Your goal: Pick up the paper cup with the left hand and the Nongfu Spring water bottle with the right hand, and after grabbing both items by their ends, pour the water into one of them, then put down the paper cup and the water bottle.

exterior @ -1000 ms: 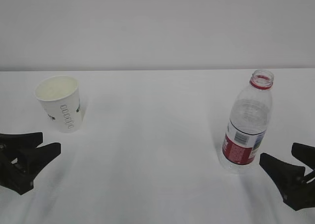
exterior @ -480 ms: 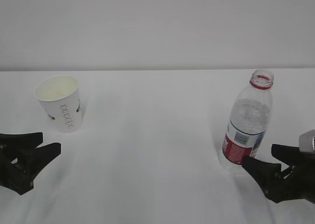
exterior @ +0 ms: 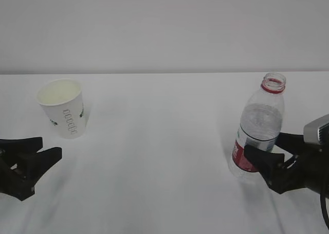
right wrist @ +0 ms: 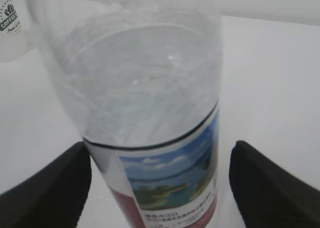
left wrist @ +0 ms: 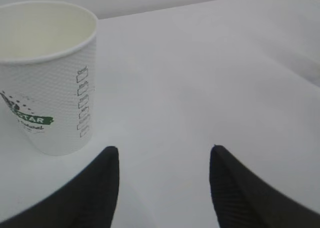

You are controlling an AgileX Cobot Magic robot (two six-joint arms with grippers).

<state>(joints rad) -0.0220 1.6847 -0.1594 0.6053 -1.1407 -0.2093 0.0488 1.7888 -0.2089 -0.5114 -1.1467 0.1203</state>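
Observation:
The paper cup [exterior: 61, 108] stands upright at the far left of the table, white with a grey chain print; it is cream inside. My left gripper [exterior: 50, 146] is open just in front of it, and in the left wrist view the paper cup [left wrist: 50, 77] is ahead and to the left of the left gripper [left wrist: 163, 150], not between its jaws. The Nongfu Spring water bottle [exterior: 259, 121] stands uncapped on the right with clear water [right wrist: 145, 87] inside. My right gripper [exterior: 263, 144] is open, with one finger on each side of the labelled lower part of the bottle [right wrist: 165, 178].
The white table [exterior: 164, 167] stretches between cup and bottle, with a plain white wall [exterior: 164, 28] behind its far edge. The cup's side [right wrist: 10, 27] shows at the upper left corner of the right wrist view, behind the bottle.
My right gripper has moved forward and left from beside the bottle until its fingers flank the bottle's lower part. The left gripper, the cup and the bottle have stayed put.

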